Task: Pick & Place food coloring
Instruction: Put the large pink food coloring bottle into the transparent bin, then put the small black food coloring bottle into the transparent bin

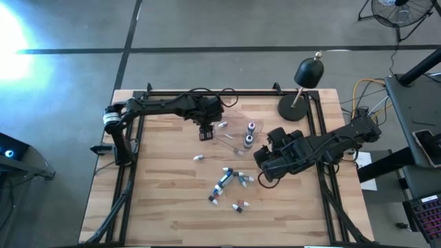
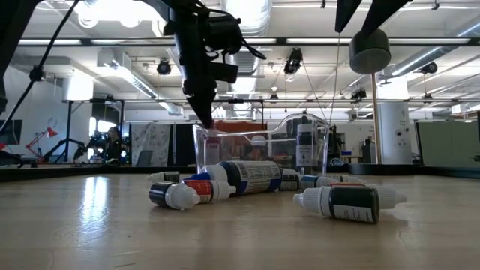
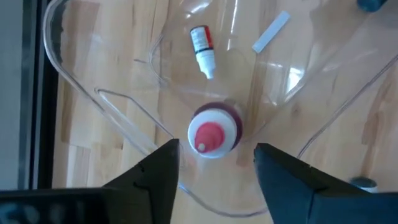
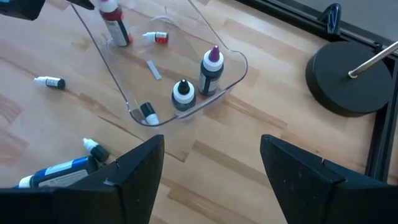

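The left claw (image 1: 205, 131) hung over the left end of the clear plastic tray (image 1: 238, 118), upper centre of the high view. Its fingers (image 3: 155, 180) stood spread either side of a red-capped bottle (image 3: 213, 130) standing upright on the tray floor. No contact was visible between fingers and bottle. The inspector judged this the release of a placed bottle: upright, inside the wall, and free of the grip.

A second small bottle (image 3: 202, 51) with a white cap lay on its side farther into the tray. Two more stood upright at the tray's right end, one pink-capped (image 4: 211, 70) and one with a black-tipped white cap (image 4: 183, 94), with a further one lying by the tray's near wall (image 4: 148, 113). The upright ones appeared set down deliberately rather than dropped.

The right claw (image 1: 267, 164) waited lower right of the tray, its fingers spread and holding nothing. It hung near the loose cluster of food coloring bottles (image 1: 231, 180) lying on the bench (image 1: 158, 207) at lower centre of the high view, likely positioned for the next pick. One stray bottle (image 1: 198, 158) lay apart to the left of the cluster.

A black lamp base (image 1: 295, 107) stood at the upper right, clear of the work. The task was judged partly done, with most bottles yet to be moved.
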Robot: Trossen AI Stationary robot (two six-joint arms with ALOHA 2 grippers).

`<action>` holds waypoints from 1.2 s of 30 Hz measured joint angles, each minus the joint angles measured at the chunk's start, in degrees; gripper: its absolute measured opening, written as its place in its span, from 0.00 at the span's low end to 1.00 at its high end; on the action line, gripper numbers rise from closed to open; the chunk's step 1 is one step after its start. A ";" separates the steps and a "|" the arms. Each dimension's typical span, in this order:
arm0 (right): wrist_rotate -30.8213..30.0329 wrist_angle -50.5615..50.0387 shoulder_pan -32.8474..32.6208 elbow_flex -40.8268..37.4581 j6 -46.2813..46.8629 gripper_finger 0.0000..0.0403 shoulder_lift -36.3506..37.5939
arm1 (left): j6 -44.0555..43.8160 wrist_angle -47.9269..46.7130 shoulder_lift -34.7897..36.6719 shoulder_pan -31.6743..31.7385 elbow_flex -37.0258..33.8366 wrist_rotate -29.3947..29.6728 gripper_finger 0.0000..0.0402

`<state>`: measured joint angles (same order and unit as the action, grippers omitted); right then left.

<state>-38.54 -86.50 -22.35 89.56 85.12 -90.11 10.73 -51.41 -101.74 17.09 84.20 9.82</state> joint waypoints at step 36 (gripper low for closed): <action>2.99 -0.15 -0.13 -2.43 -5.80 0.57 0.00 | -23.15 43.27 22.92 -20.79 -47.82 -1.37 0.47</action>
<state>-35.55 -86.65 -22.48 87.13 79.31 -90.11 -12.43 -8.14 -78.82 -3.70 36.38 8.45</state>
